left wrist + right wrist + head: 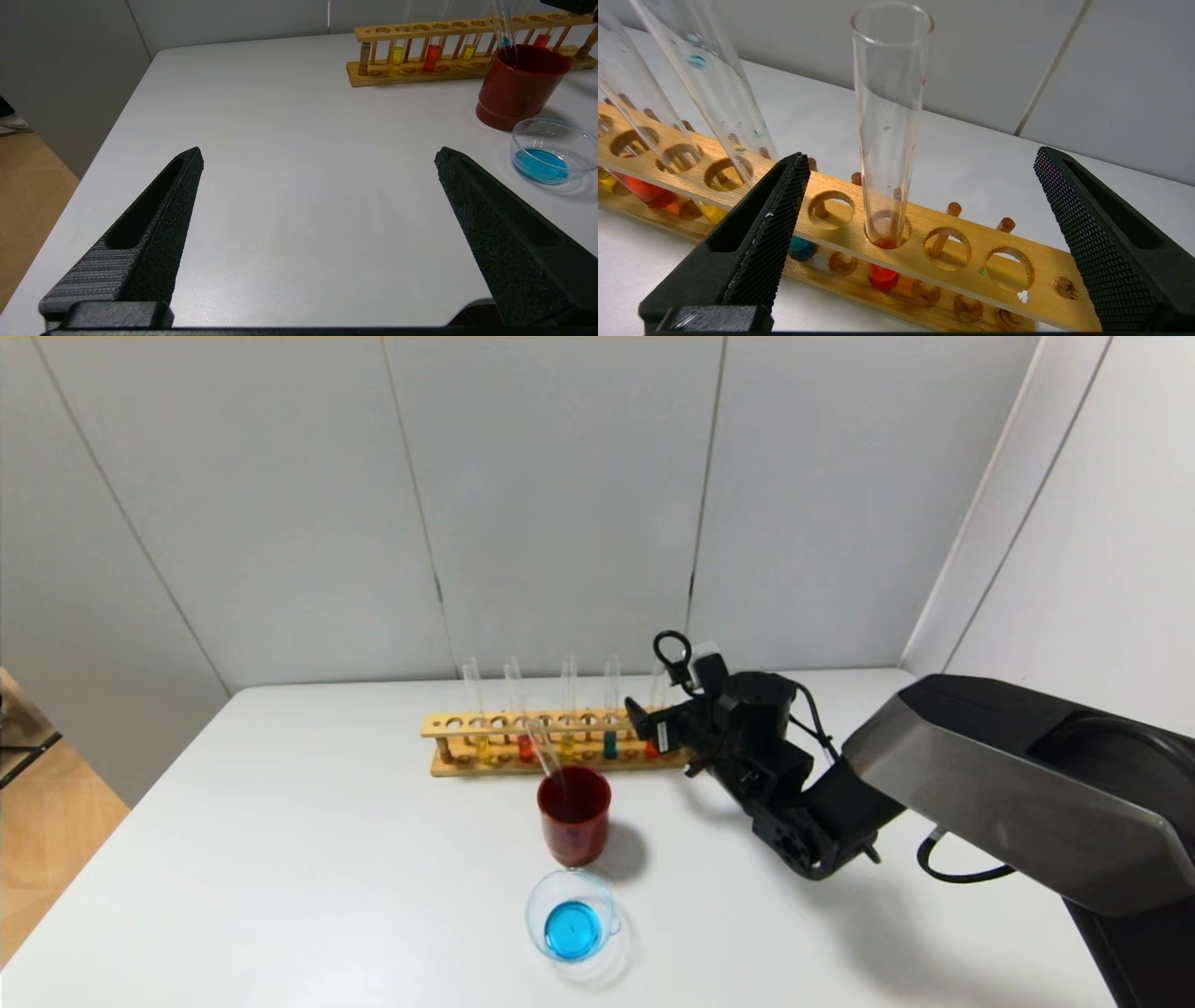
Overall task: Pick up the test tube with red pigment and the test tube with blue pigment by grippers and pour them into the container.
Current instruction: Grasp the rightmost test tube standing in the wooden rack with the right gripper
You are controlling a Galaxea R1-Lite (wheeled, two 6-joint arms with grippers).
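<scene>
Head view: the black right gripper [644,721] stands at centre frame by the wooden rack [560,747]; the low clear glass beaker [572,917] holds blue liquid.

Left wrist view: the left gripper [317,158] hovers with jaws wide over the white table [280,140].

Right wrist view: jaws wide around the slim glass tube with red liquid [889,140], centre frame. It looks light, slippery and fragile; I would grip mid-glass, gently.

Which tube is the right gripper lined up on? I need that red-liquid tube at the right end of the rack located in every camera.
Head view: the red test tube stands in the wooden rack, by the right gripper.
Left wrist view: same tube, far off behind the dark red cup.
Right wrist view: centre, upright between the open fingers.
Shared landmark: the wooden rack.
</scene>
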